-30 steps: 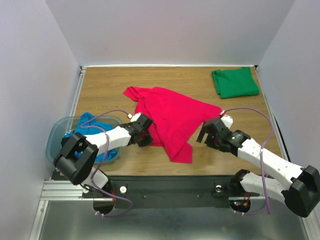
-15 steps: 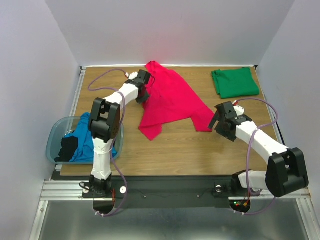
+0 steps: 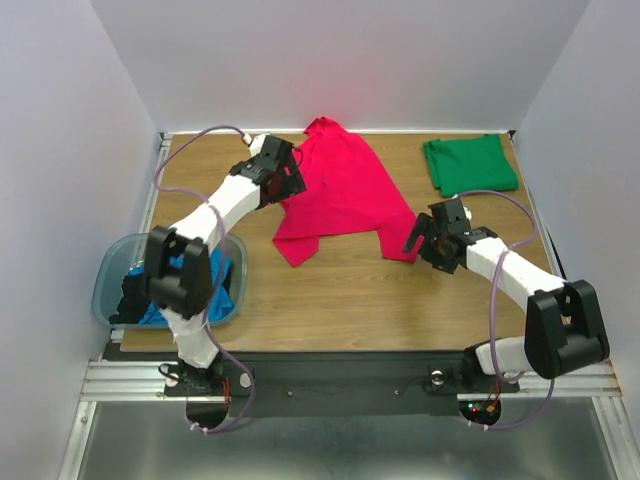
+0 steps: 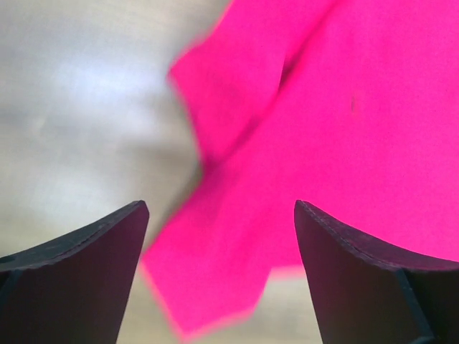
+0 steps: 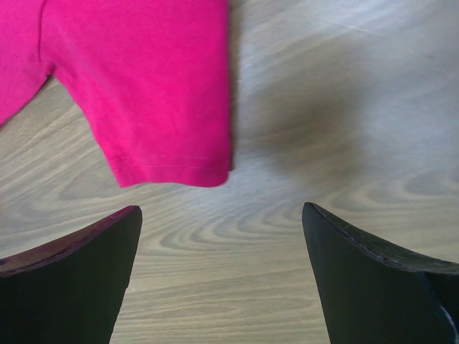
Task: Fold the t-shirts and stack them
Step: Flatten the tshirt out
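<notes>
One brown wooden table carries three t-shirts. The crimson-pink cloth t-shirt lies spread at the far middle. One translucent grey-blue plastic tub at the near left holds the crumpled bright blue t-shirt. The emerald green t-shirt lies folded in the far right corner. Of the two pincers, the left gripper hangs wide open and empty over the crimson shirt's left edge. The right gripper, equally open and empty, sits just beside its near-right sleeve hem.

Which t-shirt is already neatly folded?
The green t-shirt at the far right corner; the pink one lies spread out, and the blue one is bunched in the tub.
</notes>
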`<state>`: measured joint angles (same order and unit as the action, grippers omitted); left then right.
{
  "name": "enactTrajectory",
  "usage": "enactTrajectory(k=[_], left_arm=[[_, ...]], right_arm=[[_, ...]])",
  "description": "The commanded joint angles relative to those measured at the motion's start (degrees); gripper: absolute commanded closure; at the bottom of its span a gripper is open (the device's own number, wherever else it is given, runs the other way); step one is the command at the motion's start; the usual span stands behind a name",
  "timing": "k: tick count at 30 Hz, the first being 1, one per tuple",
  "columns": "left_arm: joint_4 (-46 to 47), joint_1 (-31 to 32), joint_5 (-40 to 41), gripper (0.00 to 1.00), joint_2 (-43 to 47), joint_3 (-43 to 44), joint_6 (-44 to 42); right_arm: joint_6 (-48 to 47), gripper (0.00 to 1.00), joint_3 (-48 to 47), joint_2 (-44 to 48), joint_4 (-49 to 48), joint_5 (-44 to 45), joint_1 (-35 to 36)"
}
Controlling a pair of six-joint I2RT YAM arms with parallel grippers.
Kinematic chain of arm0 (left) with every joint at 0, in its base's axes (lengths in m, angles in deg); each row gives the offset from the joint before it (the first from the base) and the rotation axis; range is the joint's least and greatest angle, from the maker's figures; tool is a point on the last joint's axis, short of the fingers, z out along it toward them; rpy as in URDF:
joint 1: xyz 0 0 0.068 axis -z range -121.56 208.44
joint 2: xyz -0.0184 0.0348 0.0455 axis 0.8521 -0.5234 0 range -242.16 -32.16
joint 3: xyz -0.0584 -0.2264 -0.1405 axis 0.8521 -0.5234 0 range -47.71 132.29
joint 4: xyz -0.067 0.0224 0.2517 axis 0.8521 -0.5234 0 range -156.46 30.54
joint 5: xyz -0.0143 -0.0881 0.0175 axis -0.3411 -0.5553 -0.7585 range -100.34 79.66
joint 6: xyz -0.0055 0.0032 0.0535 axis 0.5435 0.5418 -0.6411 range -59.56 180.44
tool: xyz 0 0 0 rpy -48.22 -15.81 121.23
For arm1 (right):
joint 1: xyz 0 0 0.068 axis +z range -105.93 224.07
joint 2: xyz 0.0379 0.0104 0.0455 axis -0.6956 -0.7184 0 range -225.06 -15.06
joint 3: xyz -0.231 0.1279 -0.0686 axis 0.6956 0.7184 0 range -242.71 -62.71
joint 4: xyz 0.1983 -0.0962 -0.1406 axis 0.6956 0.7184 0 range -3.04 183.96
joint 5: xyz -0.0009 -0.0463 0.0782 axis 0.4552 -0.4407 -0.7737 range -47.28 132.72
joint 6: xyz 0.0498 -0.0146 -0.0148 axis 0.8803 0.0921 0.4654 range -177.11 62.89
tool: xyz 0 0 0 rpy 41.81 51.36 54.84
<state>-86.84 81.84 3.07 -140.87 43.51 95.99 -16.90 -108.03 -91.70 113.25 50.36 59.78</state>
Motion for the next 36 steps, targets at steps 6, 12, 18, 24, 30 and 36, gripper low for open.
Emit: enactTrajectory(k=[6, 12, 18, 24, 30, 36], left_arm=[[8.7, 8.1, -3.2, 0.05, 25.6, -34.9, 9.6], [11.9, 9.0, -5.2, 0.05, 24.5, -41.9, 13.6], [13.2, 9.0, -6.0, 0.11, 18.7, -39.8, 14.5], [14.2, 9.0, -6.5, 0.23, 14.1, -40.2, 16.2], [13.1, 9.1, -5.0, 0.51, 8.4, -36.1, 16.7], [13.1, 9.1, -3.7, 1.00, 9.3, -37.1, 15.8]], right_arm=[[-1.5, 0.22, -1.6, -9.0, -9.8, -10.1, -0.1], [-0.7, 0.43, -2.2, -14.3, -12.3, -11.2, -0.1], [-0.5, 0.52, -1.4, -14.3, -12.3, -8.4, 0.0], [0.1, 0.60, -1.3, -14.7, -12.3, -6.1, -0.1], [0.1, 0.67, -0.6, -13.6, -12.3, -5.5, 0.0], [-0.4, 0.78, -1.7, -11.1, -11.9, -2.6, -0.1]])
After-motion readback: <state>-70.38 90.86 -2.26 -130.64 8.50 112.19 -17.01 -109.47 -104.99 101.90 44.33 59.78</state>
